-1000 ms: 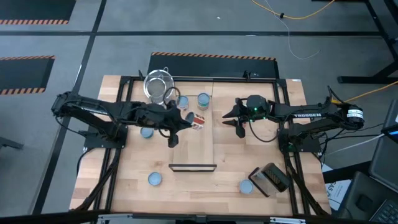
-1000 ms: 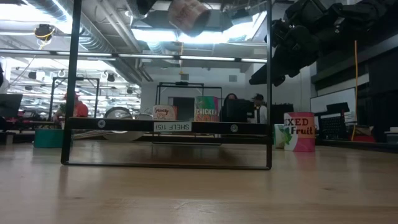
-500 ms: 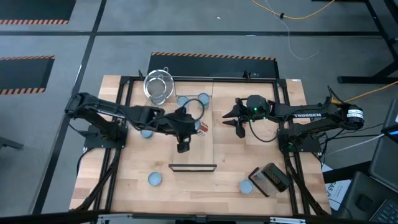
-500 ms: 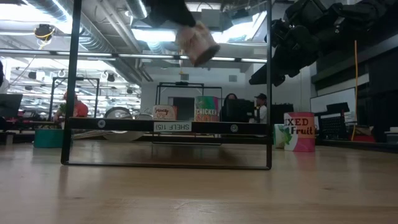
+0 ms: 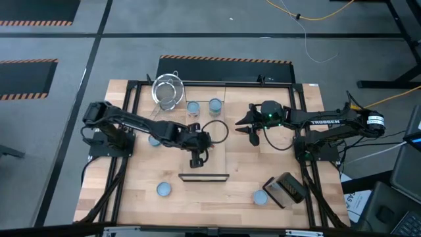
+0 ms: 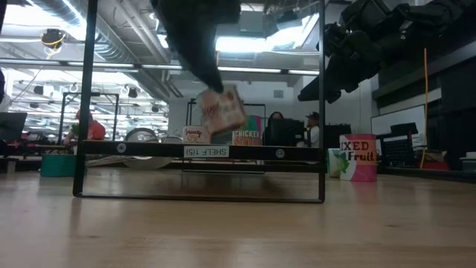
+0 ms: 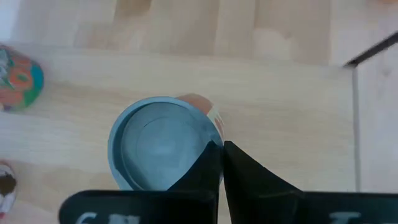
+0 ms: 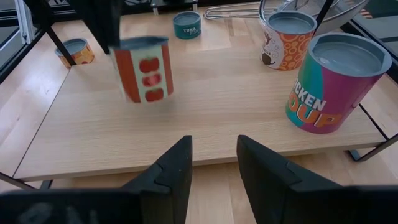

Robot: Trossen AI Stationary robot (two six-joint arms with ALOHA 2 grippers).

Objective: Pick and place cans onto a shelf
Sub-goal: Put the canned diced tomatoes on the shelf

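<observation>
Over the shelf [image 5: 205, 141], the left hand [image 5: 197, 158] grips a tomato-labelled can [image 8: 143, 68] by its rim, hanging it slightly tilted just above the board. Two more cans [image 5: 193, 107] stand at the shelf's far end. Beside the shelf, the right hand [image 5: 253, 130] waits, fingers spread and empty.

In the high view the held can is hidden beneath the left gripper [image 5: 196, 160]. The tomato can [image 6: 221, 110] is blurred in the low view.
</observation>
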